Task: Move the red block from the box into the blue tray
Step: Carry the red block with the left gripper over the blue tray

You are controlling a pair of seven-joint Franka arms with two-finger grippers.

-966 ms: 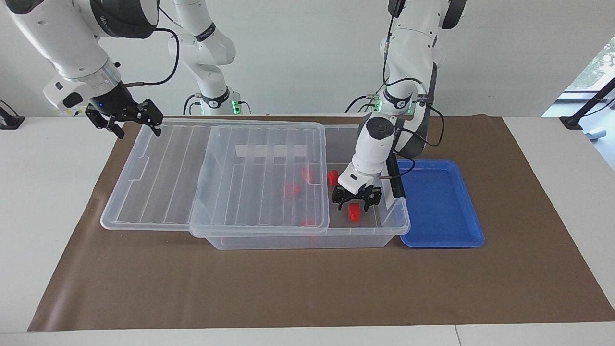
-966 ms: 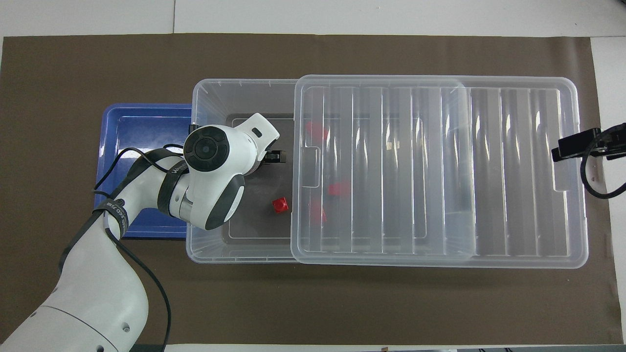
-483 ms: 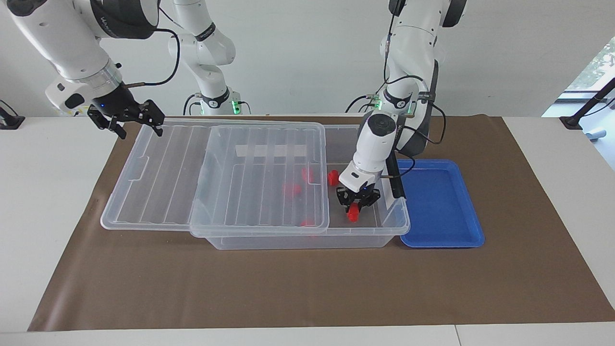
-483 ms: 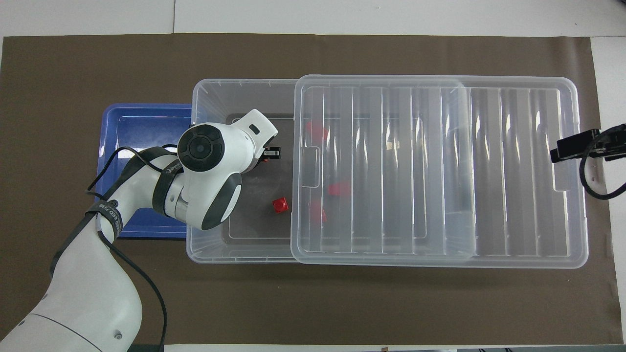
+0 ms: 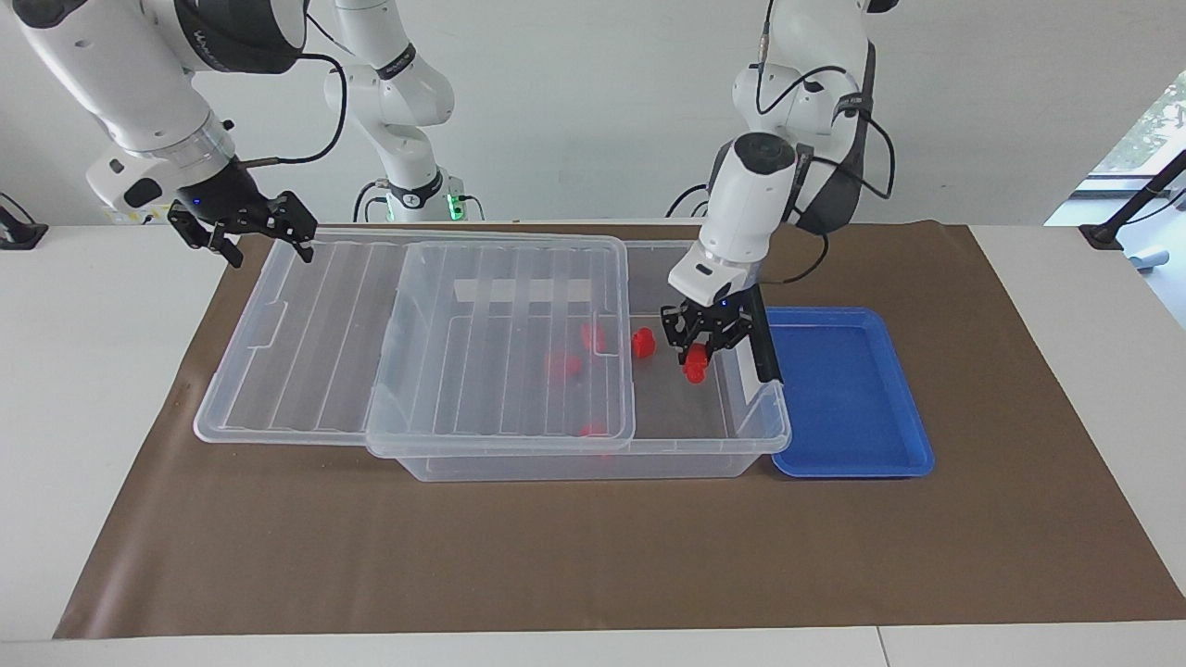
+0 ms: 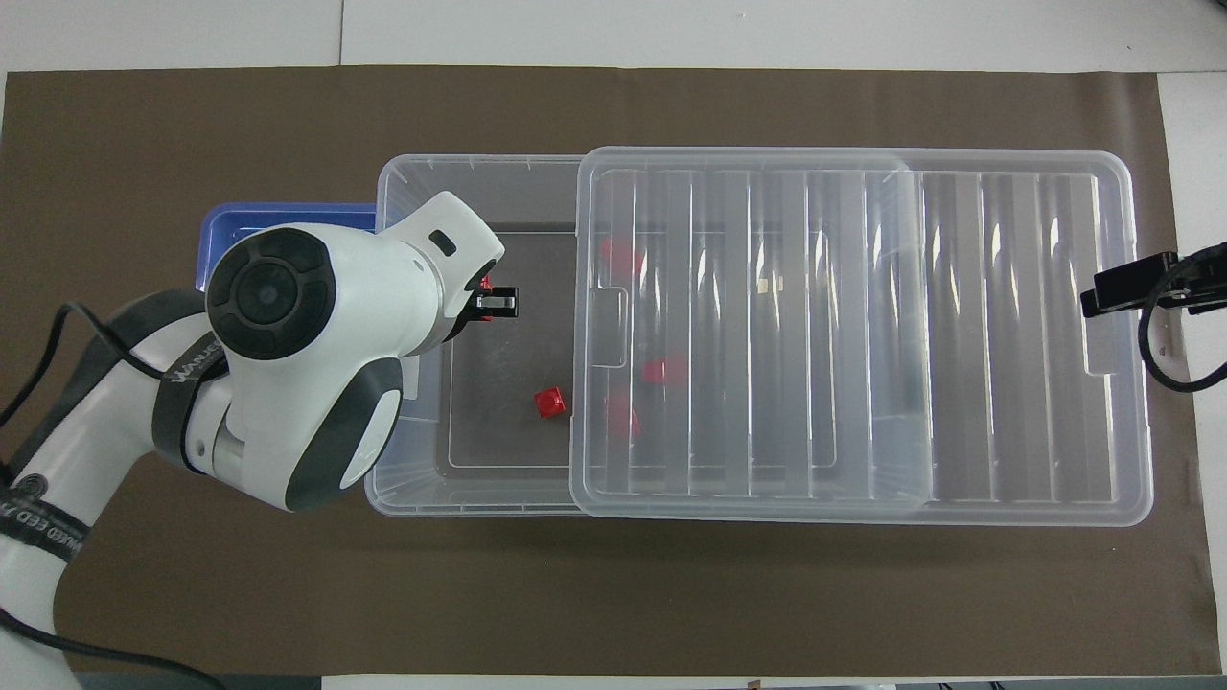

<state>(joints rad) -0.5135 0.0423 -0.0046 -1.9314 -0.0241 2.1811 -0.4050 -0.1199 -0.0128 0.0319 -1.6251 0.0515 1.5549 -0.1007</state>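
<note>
From the facing view, the left end effector [image 5: 697, 357] is clamped on a red block [image 5: 695, 368] and hangs over the open part of the box [image 5: 593, 463], above the level of its rim. The grip takes only the upper part of the block, so I judge it could slip out and fall back among the other red blocks [image 5: 643, 344] if the arm moves sharply. The blue tray [image 5: 913, 435] lies on the table beside the box, touching it or nearly so, at the left arm's end. Between the block and the tray stand the end wall of the box and its black clip handle [image 5: 762, 345], which is just beside the fingers; a low sideways path could catch on it and drag the box. The lid [image 5: 306, 306] is slid toward the right arm's end, so the opening is short. The right end effector [image 5: 243, 222] waits with its fingers apart over the end of the lid.

From the overhead view, the left arm covers most of the tray [image 6: 216, 222], and only a small red edge of the held block [image 6: 486, 283] shows at the left end effector [image 6: 491, 299]. One loose block [image 6: 549, 402] lies uncovered on the floor of the box [image 6: 460, 503]; the others are under the lid [image 6: 959, 335]. The room straight up is free, and the tray looks empty where it shows. The right end effector [image 6: 1117, 287] reaches over the lid's end
</note>
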